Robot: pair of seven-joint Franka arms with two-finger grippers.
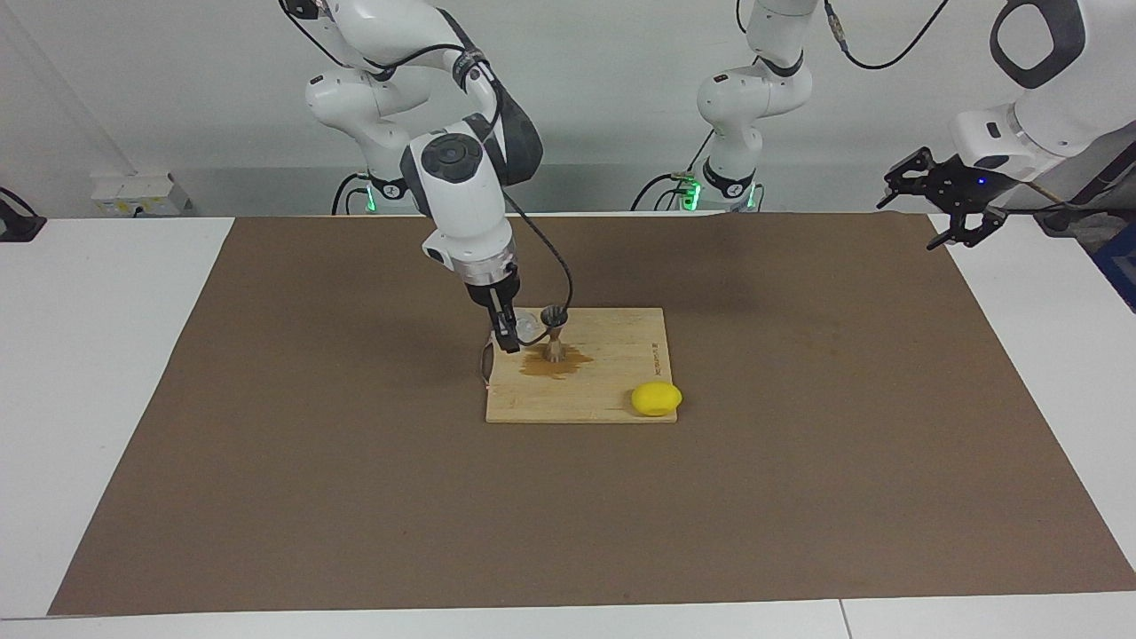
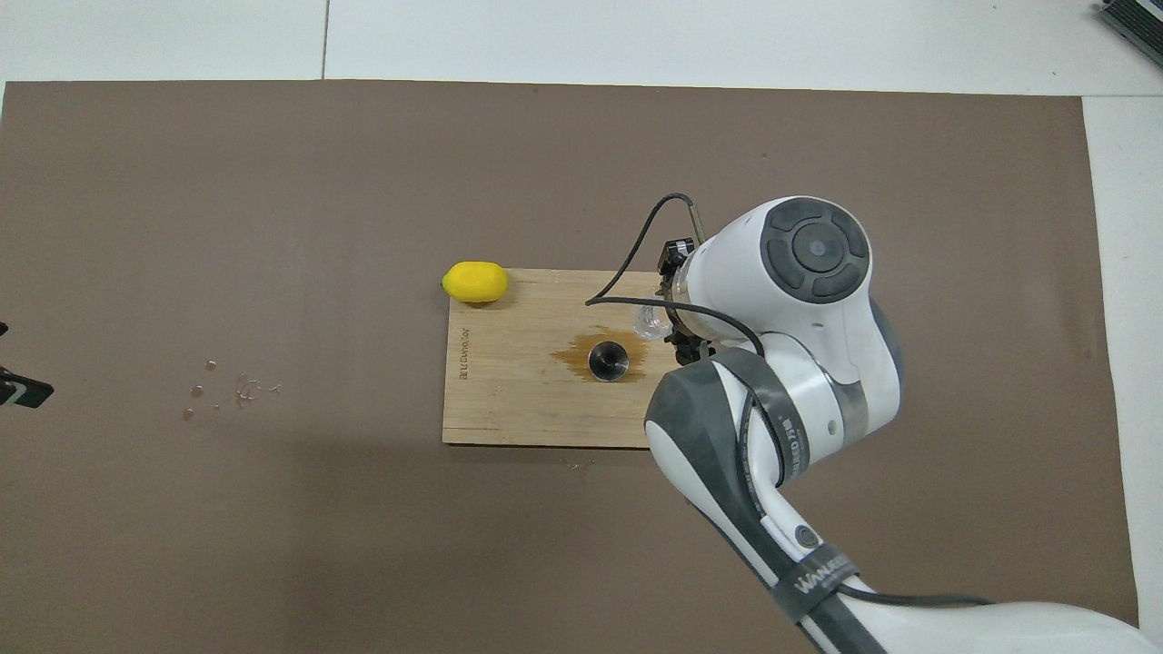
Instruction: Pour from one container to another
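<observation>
The clear glass cup [image 1: 527, 327] [image 2: 647, 320] hangs just above the wooden board [image 1: 612, 390] [image 2: 509, 400], with my right gripper [image 1: 508, 335] [image 2: 670, 313] shut on it. It is about upright beside the metal jigger [image 1: 555, 334] [image 2: 607, 359]. The jigger stands upright on the board, right beside the cup. A brown puddle [image 1: 543, 364] [image 2: 570, 356] spreads around the jigger's foot. My left gripper [image 1: 945, 209] [image 2: 18, 391] waits open in the air over the table's edge at the left arm's end.
A yellow lemon [image 1: 656, 398] [image 2: 474, 282] lies on the board's corner farthest from the robots, toward the left arm's end. The board sits on a brown mat [image 1: 799, 444]. A few clear droplets [image 2: 227, 391] lie on the mat toward the left arm's end.
</observation>
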